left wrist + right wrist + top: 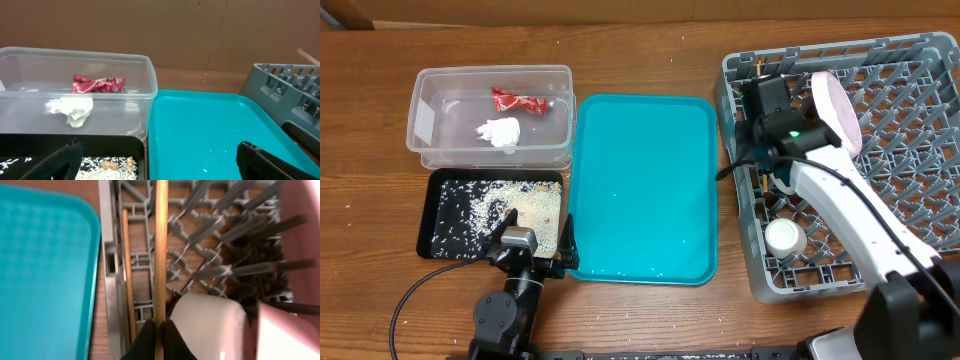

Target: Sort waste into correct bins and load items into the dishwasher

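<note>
My right gripper (159, 339) is shut on a wooden chopstick (160, 250) and holds it over the left edge of the grey dish rack (910, 70). The second chopstick (128, 275) lies in the rack by its left wall. A pinkish plate (835, 110) stands upright in the rack; a white cup (783, 237) and a bowl (210, 325) sit there too. The red wrapper (515, 101) and white tissue (501, 132) lie in the clear tub (425, 85). Rice grains (490, 210) fill the black tray (430, 235). My left gripper (155, 162) is open and empty over the black tray's right edge.
A teal serving tray (642, 190) lies between the bins and the rack, with a few stray grains on it. The table is brown wood. My right arm (850, 215) stretches across the rack to its left side.
</note>
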